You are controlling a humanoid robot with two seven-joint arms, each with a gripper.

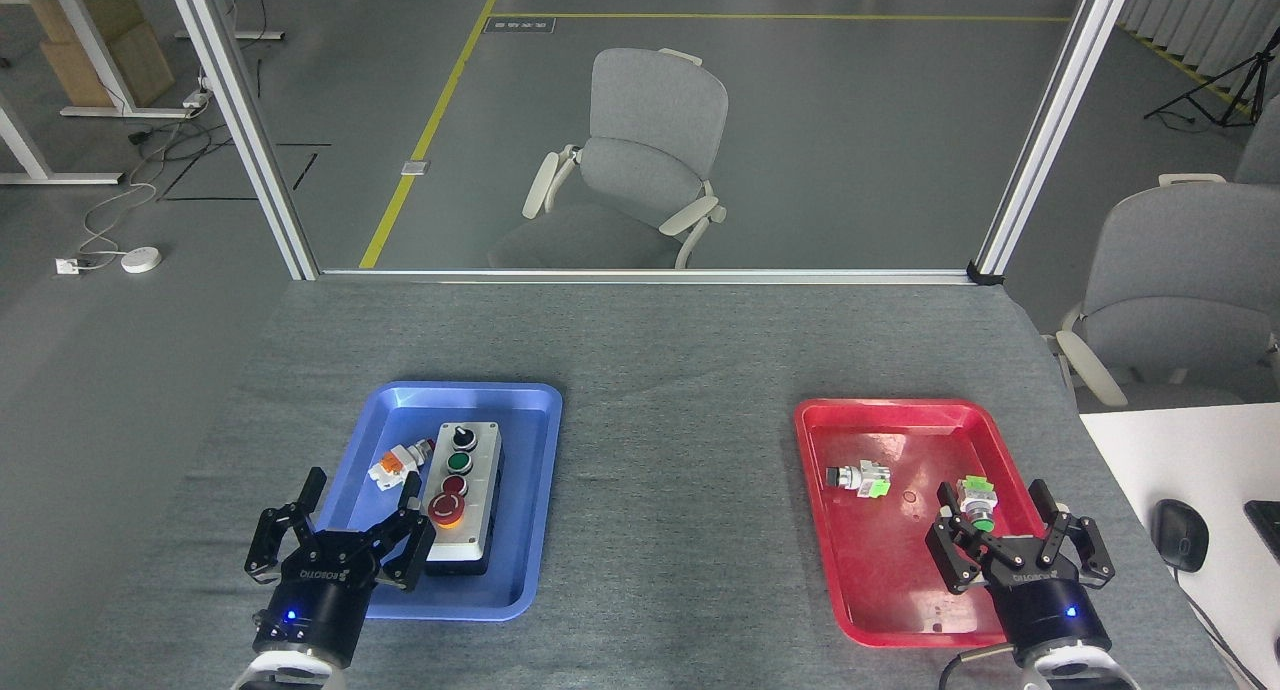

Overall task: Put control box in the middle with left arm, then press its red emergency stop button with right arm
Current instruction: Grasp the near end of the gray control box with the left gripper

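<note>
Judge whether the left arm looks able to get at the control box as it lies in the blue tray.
Probably yes. The left gripper is open beside the near end of the control box, and nothing stands between them. The small orange and white part lies in the blue tray too, but apart from the box.

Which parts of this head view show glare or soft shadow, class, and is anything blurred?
Head view: glare streaks the blue tray along its far inner rim; the red tray shines faintly; the control box casts only a soft shadow, so the light is diffuse; both grippers and the table are sharp, with no motion blur.
</note>
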